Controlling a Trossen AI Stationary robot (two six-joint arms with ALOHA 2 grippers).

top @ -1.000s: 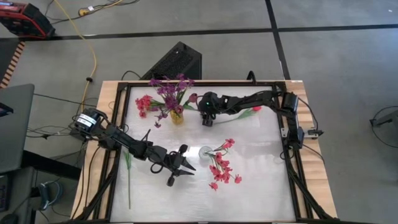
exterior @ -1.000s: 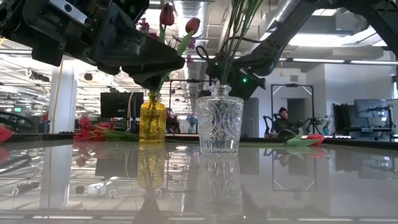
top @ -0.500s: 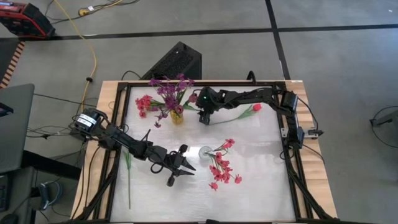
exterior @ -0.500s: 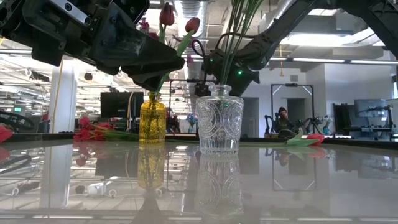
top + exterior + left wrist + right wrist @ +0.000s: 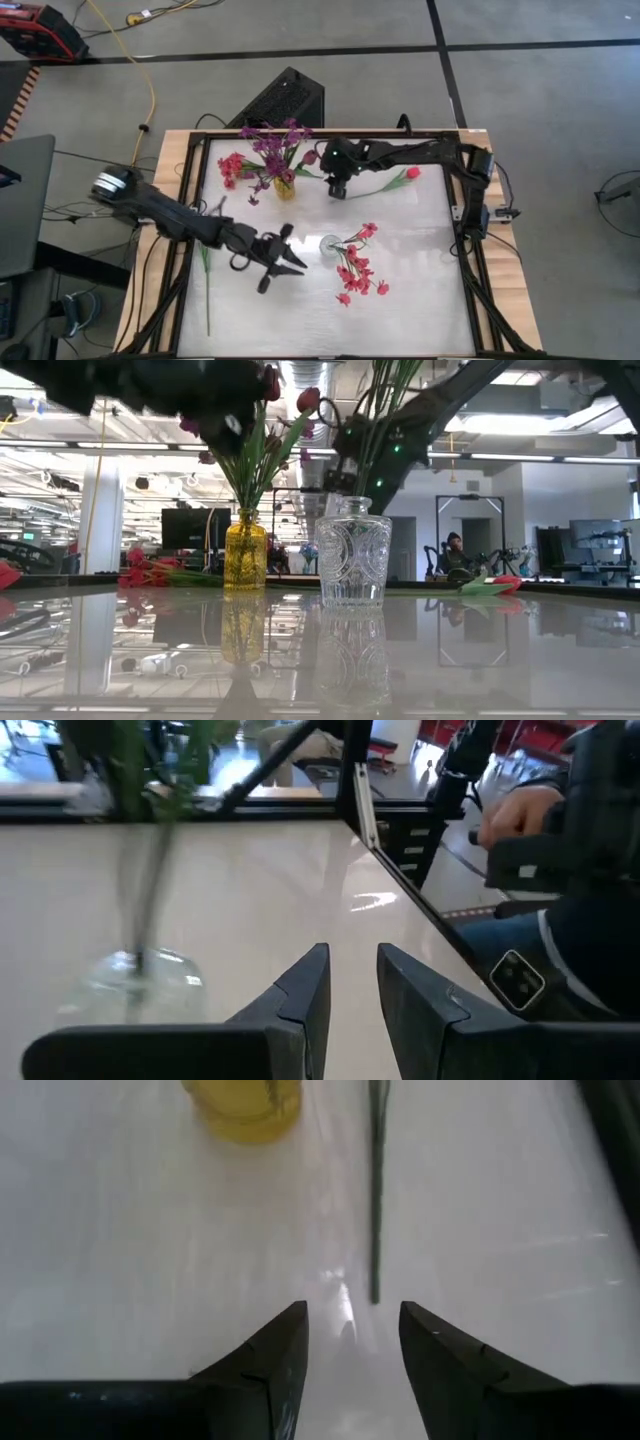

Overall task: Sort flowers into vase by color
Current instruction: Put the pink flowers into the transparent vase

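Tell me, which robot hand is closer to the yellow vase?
The right one. The right gripper hovers just beside the yellow vase at the table's far side. The left gripper is farther off, nearer the clear vase.

Two vases: one yellow vase (image 5: 245,550), one clear vase (image 5: 352,558). One loose tulip (image 5: 408,174) beside the right end effector (image 5: 340,190).

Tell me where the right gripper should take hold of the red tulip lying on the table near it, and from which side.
Grip the red tulip by its thin green stalk, probably near the free end below the open right gripper, not at the soft bud. The stem lies flat on the table, so come straight down from above with one of the fingers on each side of the stalk.
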